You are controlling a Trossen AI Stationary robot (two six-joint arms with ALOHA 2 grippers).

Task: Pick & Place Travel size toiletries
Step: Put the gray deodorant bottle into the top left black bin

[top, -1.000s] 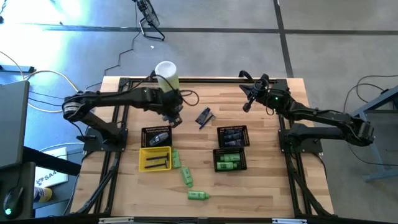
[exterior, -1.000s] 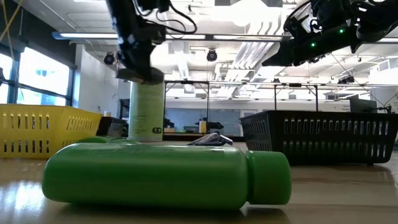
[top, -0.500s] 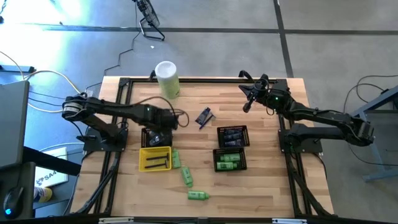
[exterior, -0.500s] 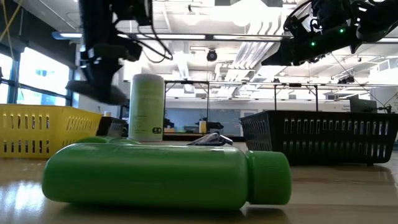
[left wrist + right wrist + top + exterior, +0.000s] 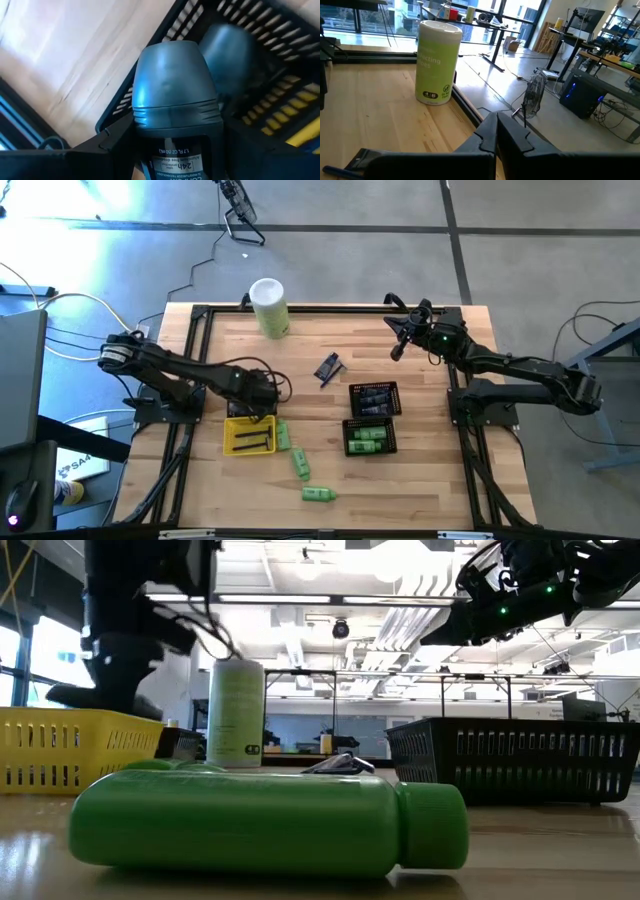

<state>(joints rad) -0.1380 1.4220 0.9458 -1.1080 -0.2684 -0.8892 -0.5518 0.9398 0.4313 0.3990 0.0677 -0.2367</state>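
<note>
From above, the left pincer [image 5: 258,392] hangs over the black basket [image 5: 238,392] beside the yellow tray [image 5: 232,442] — its wrist view shows it clamped on a grey roll-on bottle [image 5: 176,107] above that basket — while the right pincer [image 5: 496,131] waits closed, well apart from it.

I am gripping a grey roll-on bottle [image 5: 176,107] in my left hand [image 5: 175,150], holding it over a black mesh basket [image 5: 260,60] where another grey bottle [image 5: 231,60] is lying.
</note>
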